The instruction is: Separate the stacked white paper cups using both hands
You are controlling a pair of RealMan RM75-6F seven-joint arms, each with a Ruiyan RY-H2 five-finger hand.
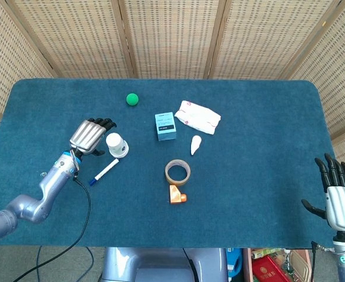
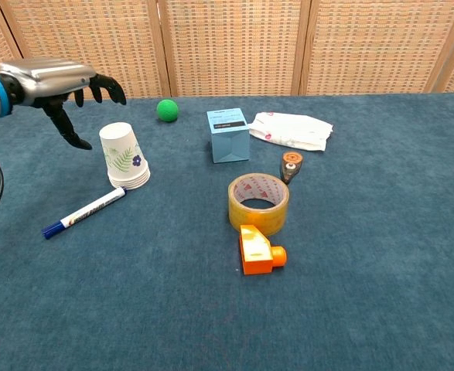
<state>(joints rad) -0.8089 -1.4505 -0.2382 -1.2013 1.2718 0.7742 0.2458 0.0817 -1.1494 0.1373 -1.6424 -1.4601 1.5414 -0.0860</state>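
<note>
The stacked white paper cups [image 2: 124,157] sit upside down on the blue table [image 2: 366,270], left of centre, just above a blue-capped marker [image 2: 83,211] and well apart from the roll of tape [image 2: 258,202]. Paper this thin will be featherlight and easy to crush, so I judge a soft hold around the wall is the way in; squeeze hard and the nested cups will likely only jam tighter. The rolled rims at the bottom of the stack look like the stiffest place to brace one cup while the other hand draws the top one off by its closed end.

The left hand [image 1: 90,134] hovers just beside the stack on its outer side, fingers [image 2: 103,86] spread and slightly curled, thumb hanging down, nothing held. From the chest view there is a clear gap between thumb and cup (from the head view the two nearly overlap, so no contact is certain).

The right hand [image 1: 340,201] is far off at the table's near right corner, fingers apart, empty.
</note>
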